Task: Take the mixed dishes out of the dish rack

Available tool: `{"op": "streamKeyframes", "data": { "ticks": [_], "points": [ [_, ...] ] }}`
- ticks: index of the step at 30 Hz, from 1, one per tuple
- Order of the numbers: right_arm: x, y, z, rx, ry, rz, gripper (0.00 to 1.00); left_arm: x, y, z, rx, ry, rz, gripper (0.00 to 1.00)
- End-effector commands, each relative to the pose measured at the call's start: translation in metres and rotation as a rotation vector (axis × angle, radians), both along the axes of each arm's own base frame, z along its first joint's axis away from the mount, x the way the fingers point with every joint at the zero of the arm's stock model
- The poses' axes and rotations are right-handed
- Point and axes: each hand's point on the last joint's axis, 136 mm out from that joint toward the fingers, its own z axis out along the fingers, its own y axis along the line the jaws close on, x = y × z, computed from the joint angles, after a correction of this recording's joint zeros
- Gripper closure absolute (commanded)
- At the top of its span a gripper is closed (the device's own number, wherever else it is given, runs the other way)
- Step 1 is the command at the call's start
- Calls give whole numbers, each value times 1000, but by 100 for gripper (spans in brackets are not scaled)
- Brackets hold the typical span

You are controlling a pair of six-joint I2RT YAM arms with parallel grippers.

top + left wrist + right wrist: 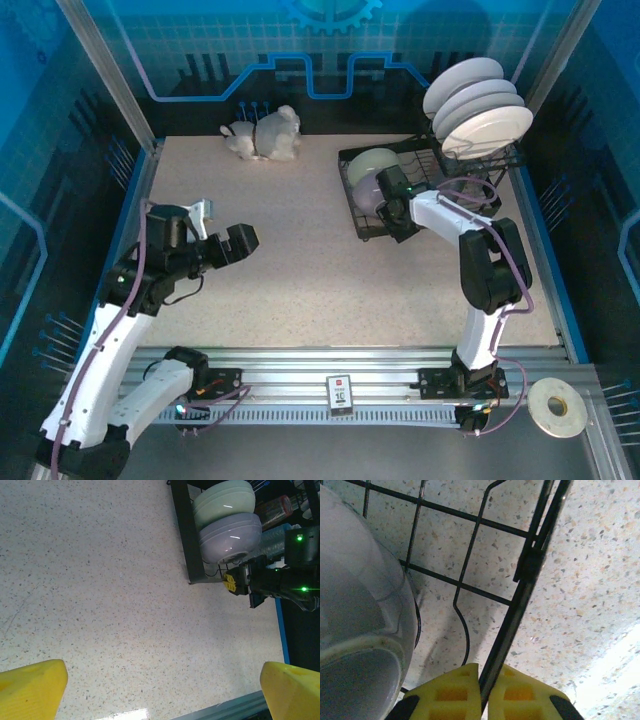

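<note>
Two yellow fingers [447,692] of the right gripper [485,672] stand almost together, with one black bar of the rack [530,565] running up between them; they are closed on that bar at the rack's near left corner. Just left of the fingers, inside the rack, the lavender bowl [355,630] stands on edge against the wires, its foot turned toward the wrist camera. The pale green bowl [222,502] stands right behind it, the two touching. Past the bowls a pink tumbler [274,509] lies in the rack, partly hidden by wire. Four plates [480,100] stand on edge in the slots of the upper tier at the far right, white backs showing, each overlapping the next.

The left gripper [162,672] is spread wide with nothing between its fingers, only bare speckled table [300,290] below. It hangs over the left half of the table, well apart from the rack, pointing toward the right arm.

At the far edge, left of the rack, a white figurine [265,135] sits by itself. A roll of tape [557,407] lies off the table at the near right, on the frame.
</note>
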Motion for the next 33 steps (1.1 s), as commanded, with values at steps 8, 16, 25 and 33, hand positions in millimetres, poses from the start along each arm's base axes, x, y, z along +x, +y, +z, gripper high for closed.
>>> {"op": "streamKeyframes", "data": {
  "ticks": [8,16,25,33],
  "points": [
    [-48,4,-20,-101,186,403,100,26,5,-4,29,-40,53,1],
    [-70,18,-25,-144,216,573,100,41,2,-13,41,-18,51,1],
    [-98,55,-28,-133,180,791,100,45,4,-25,86,6,40,1],
    [-138,98,-42,-110,144,1016,100,53,1,-32,165,7,-36,1]
  ]
}}
